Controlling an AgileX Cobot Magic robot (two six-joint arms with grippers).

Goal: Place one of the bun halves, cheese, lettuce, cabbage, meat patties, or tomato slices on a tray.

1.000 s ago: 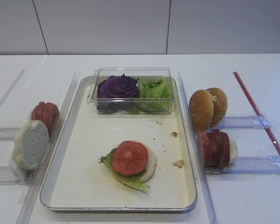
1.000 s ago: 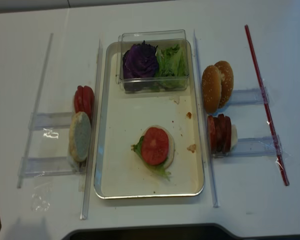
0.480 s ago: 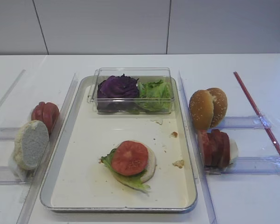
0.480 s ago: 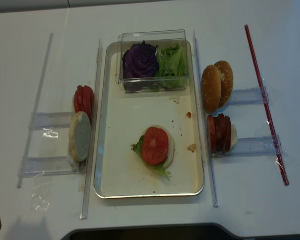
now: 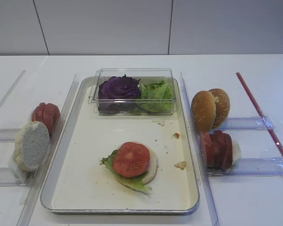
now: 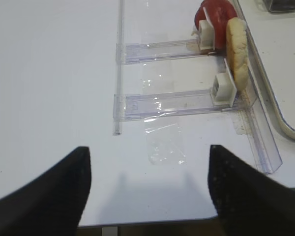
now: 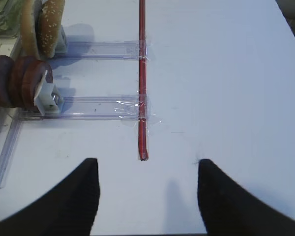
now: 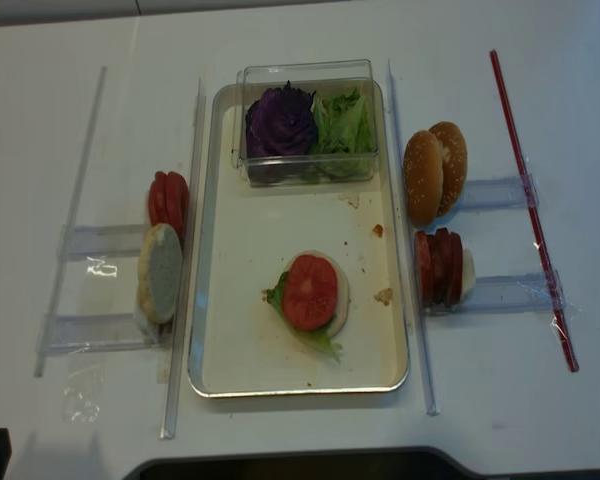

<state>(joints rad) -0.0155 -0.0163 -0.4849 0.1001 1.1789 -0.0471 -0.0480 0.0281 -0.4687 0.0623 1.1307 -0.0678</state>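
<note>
Lying on the tray [image 5: 80, 141], near its front, is a stack: a pale bun half [image 5: 152, 165] at the bottom, a leaf of lettuce [image 5: 127, 181] on it, and one tomato slice [image 5: 131, 159] on top. The lettuce leaf sticks out at the left and front of the bun. Some crumbs [image 5: 180, 165] lie on the cream floor of the tray to the right of the stack.

At the far end of the tray stands a clear plastic box [image 5: 132, 71]. In it the purple cabbage [image 5: 119, 88] is on the left and more lettuce [image 5: 156, 92] on the right, touching each other.

Left of the tray, on the white counter [image 5: 245, 202], more tomato slices [image 5: 45, 114] stand on edge in a clear rail, and a pale bun half [image 5: 31, 145] stands on edge just in front of them. Right of the tray, two sesame bun halves [image 5: 209, 108] stand upright together, and in front of them a row of dark red-brown discs [image 5: 217, 148] stands on edge in another rail [image 5: 254, 165]. A thin red strip [image 5: 262, 113] runs over the counter further right.

The left end effector [image 6: 147, 196] hovers over the bare counter with its fingers [image 6: 44, 196] spread wide and nothing between them. The right end effector [image 7: 147, 196] is spread also and empty, above the near end of the red strip.
</note>
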